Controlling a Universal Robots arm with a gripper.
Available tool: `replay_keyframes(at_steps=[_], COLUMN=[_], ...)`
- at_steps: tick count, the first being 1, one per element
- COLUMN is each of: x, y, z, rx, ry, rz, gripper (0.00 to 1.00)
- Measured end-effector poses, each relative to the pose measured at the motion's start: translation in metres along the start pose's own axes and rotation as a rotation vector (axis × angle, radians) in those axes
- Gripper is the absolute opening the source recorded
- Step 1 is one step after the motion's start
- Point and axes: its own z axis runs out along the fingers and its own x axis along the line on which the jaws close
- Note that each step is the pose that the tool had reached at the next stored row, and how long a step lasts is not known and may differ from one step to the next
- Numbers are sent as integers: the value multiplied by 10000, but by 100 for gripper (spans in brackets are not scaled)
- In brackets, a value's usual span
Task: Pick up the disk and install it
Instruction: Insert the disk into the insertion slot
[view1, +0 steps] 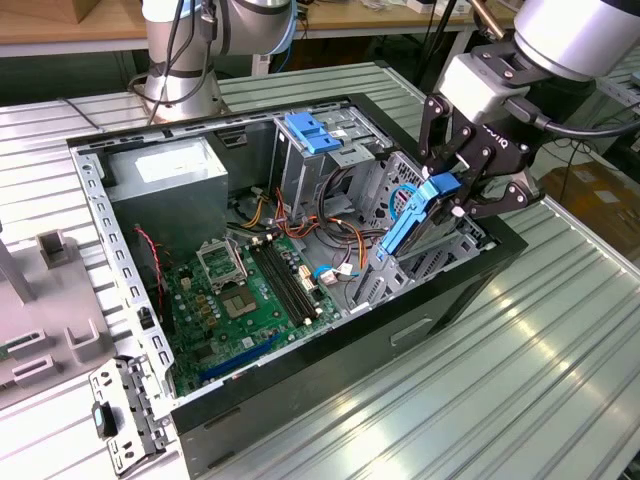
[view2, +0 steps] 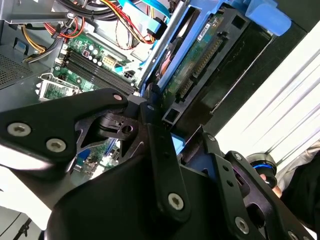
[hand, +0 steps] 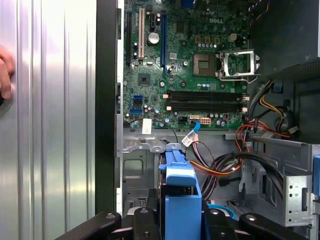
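Disk (view1: 405, 228), clamped edge-on in your gripper (view1: 452, 196) right of centre in the exterior view, hangs tilted over the drive bay (view1: 440, 262); hold its blue rails square to it

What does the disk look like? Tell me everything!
The disk is a flat box framed in blue plastic rails. In the second wrist view its underside shows a green circuit board and a dark connector. It stands tilted on edge, gripped by the hand, over the metal bay at the exterior view's right end of the open computer case.
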Motion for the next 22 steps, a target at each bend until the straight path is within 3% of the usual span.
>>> replay_keyframes(at_steps=[4,7,18,20,22], x=[1,0,1,-5,-6], y=[0,0,0,0,0], z=[2,3,7,-50,-64], rx=[0,0,0,0,-1], ry=[-1,0,-1,-2,-4], rz=[0,1,0,0,1], gripper=[38,51,51,51,51])
